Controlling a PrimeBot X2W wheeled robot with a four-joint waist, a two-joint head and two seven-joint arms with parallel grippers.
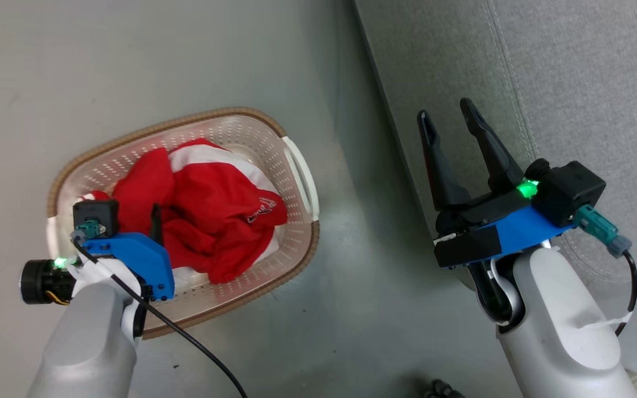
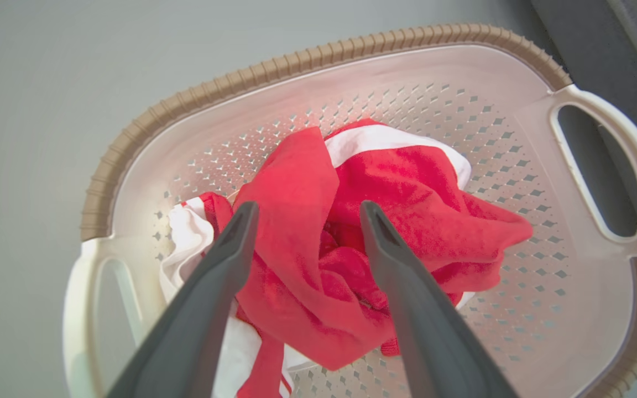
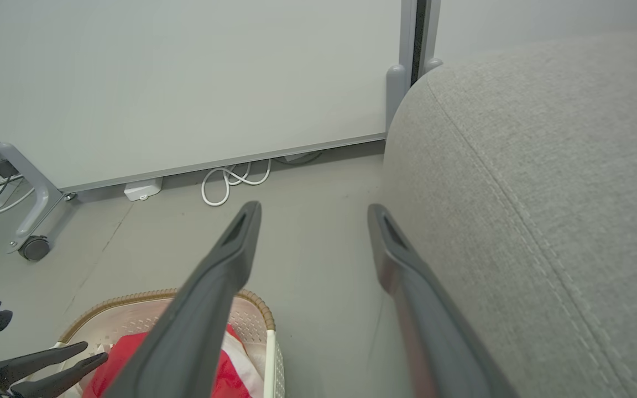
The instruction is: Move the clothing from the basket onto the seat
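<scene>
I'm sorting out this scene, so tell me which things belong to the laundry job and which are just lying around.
Job in hand: clothing; basket; sofa; left hand, open over the clothing; right hand, open beside the sofa.

Lying about: white cable; caster; white box by the wall.

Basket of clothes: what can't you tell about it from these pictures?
- Garment count: the clothing lies as one crumpled heap, left wrist view.
- Floor of the basket: hidden beneath that heap.
- The white print on the red cloth, head view: too small to read.
</scene>
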